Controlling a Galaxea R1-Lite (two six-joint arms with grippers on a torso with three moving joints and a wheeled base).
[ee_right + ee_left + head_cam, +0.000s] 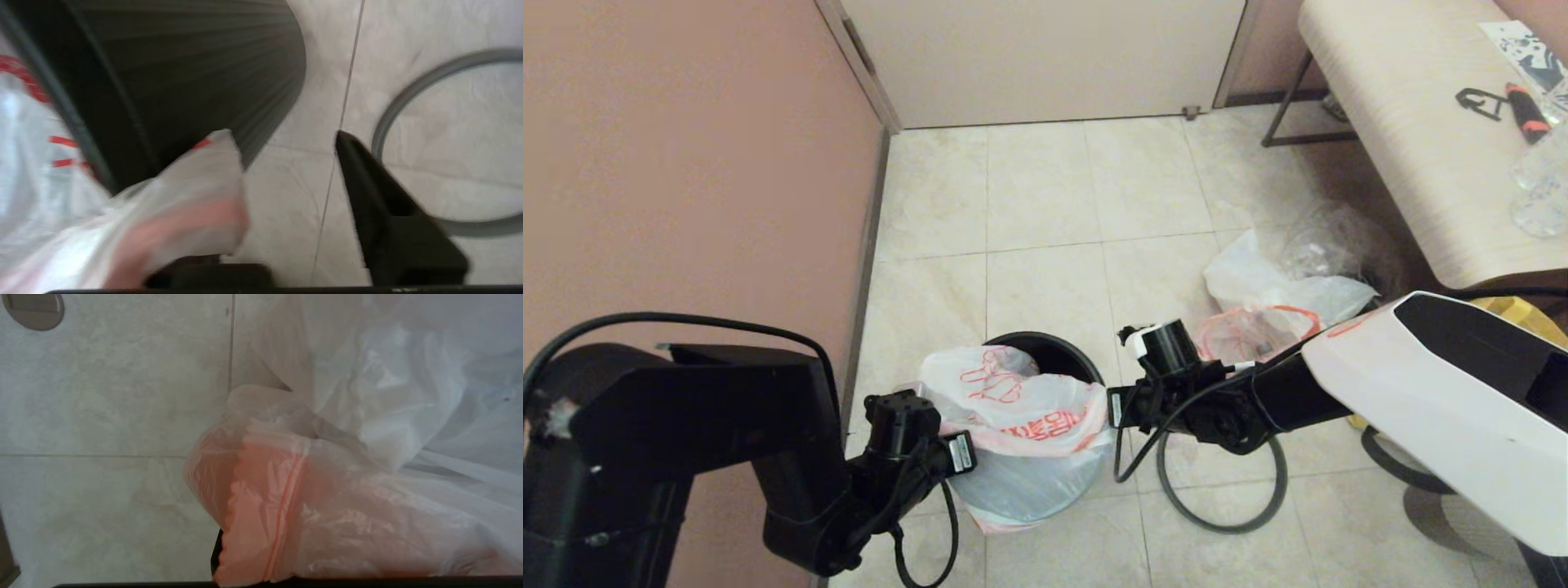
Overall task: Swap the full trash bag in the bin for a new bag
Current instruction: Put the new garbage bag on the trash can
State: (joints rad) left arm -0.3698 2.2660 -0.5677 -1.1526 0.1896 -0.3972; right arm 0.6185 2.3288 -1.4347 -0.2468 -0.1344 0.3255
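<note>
Jaws, left: the left gripper [965, 457] appears to be pinched narrow on a bunched fold of the new bag [1021, 408] at its pink-orange edge. The jaws themselves are hidden under the plastic, so the hold is a judgement.
Jaws, right: the right gripper [1117, 408] stands wide with nothing between the jaws. One bare finger [380, 212] shows, and a corner of the bag lies loose against the other side.
New bag: it lies between the two sets of jaws, draped over the near half of the bin [1063, 353]. The far half of the mouth is uncovered.
Bin: just beyond and between both jaws.
Handling: the film looks very light, limp and slippery, and will likely slide or tear if dragged over the rim. Take it by the doubled coloured hem, one point on each side, and stretch it outward.
Ring: the rim ring [1225, 527] lies flat on the floor, on the near side of the right jaws and to their right.
Full trash bag: the full trash bag [1258, 298] sits on the floor beyond the right jaws, well apart from the left.
Count: one bin, one new bag, one full bag, one ring.
</note>
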